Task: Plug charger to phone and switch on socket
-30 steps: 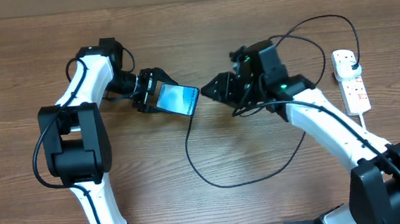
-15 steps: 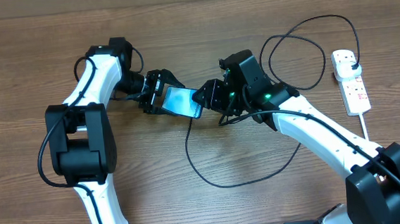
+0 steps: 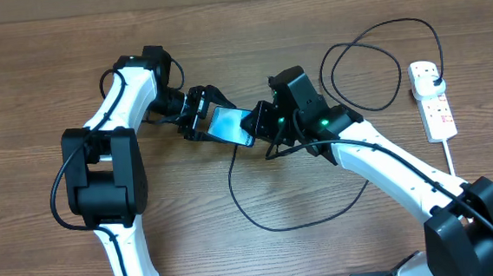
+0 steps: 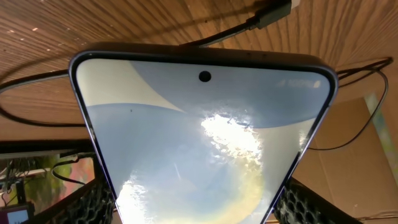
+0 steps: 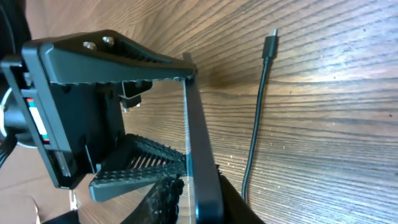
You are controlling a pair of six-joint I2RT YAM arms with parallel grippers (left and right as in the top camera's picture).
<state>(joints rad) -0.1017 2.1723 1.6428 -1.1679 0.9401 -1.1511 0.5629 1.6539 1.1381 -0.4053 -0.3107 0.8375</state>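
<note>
The phone (image 3: 231, 125), with a light blue screen, is held tilted above the table between both grippers. My left gripper (image 3: 204, 122) is shut on its left end; in the left wrist view (image 4: 196, 202) the phone (image 4: 199, 137) fills the frame between the fingers. My right gripper (image 3: 259, 127) is closed on the phone's right end; the right wrist view (image 5: 199, 202) shows the phone (image 5: 198, 137) edge-on between the pads. The charger cable (image 3: 270, 227) loops loose on the table. Its connector tip (image 5: 270, 38) lies free beside the phone. The socket (image 3: 434, 100) lies far right.
The charger's white plug (image 3: 434, 74) sits in the socket's top end. The cable makes a big loop (image 3: 363, 60) behind my right arm. The socket's thick white cord (image 3: 450, 154) runs toward the front right.
My right gripper has moved left and closed around the phone's right end. My left gripper has carried the phone slightly right and toward the front. The cable has not moved.
</note>
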